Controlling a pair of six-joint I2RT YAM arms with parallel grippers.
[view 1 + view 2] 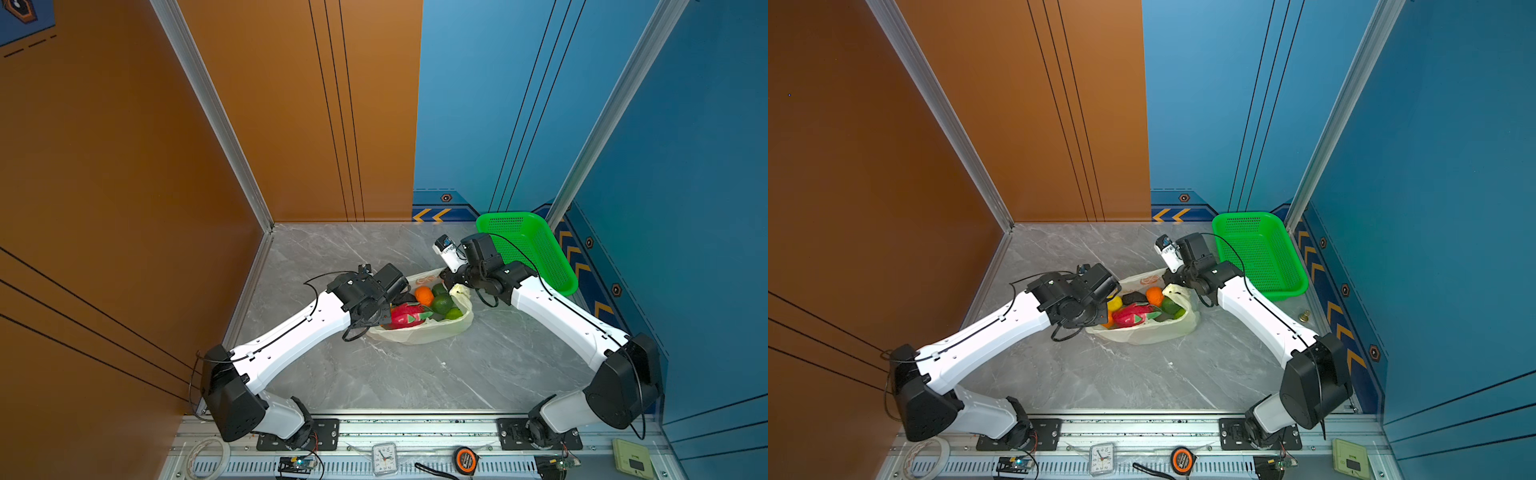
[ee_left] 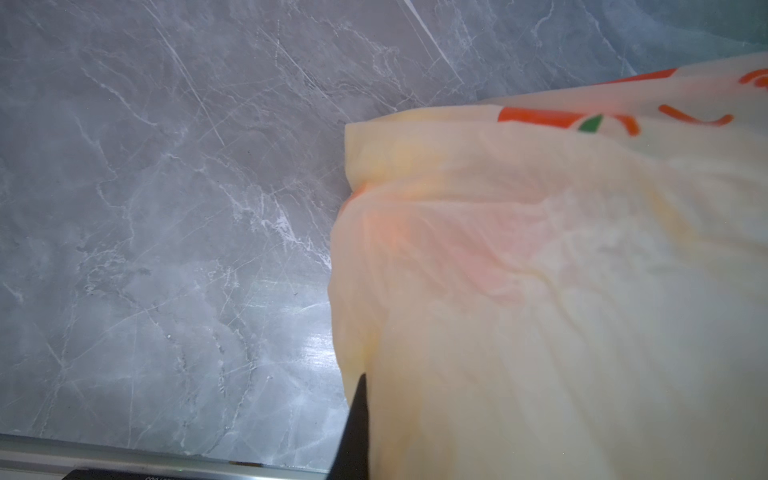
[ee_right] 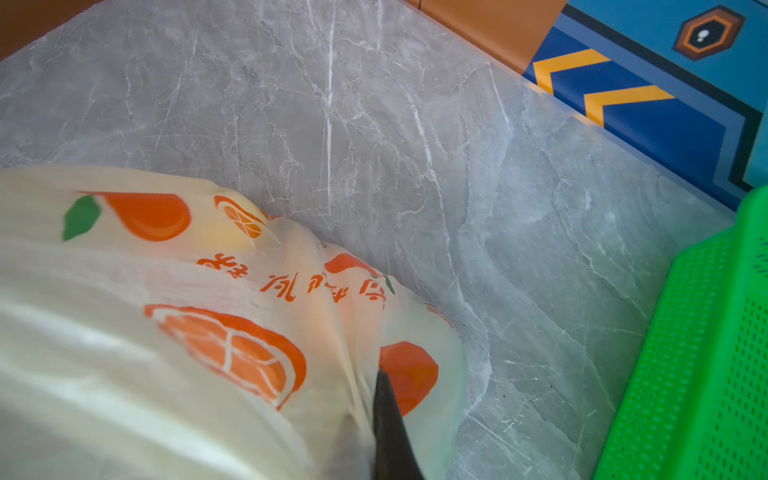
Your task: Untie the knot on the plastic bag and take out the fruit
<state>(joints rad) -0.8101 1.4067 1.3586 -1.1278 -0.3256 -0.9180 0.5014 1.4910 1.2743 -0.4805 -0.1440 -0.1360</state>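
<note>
My left gripper (image 2: pixel 362 384) is pressed together on the left rim of the plastic bag (image 1: pixel 432 332). Its wrist view shows only one dark finger (image 2: pixel 355 424), with the cream film draped tight over it. My right gripper (image 3: pixel 381 384) is clamped on the opposite rim, where pleated film runs down to its dark finger (image 3: pixel 390 428). Between the two, the bag lies mid-way across the grey marble table (image 1: pixel 374 374) with its mouth spread open. The fruit (image 1: pixel 440 305) sits inside: a pink-red dragon fruit (image 1: pixel 407 316) nearest my left wrist, an orange (image 1: pixel 424 294), green round ones (image 1: pixel 454 313), and, in a top view, a dark avocado (image 1: pixel 1134 297) and a yellow fruit (image 1: pixel 1114 303). The green basket (image 1: pixel 536 249) stands in the far right corner, apart from the bag.
</note>
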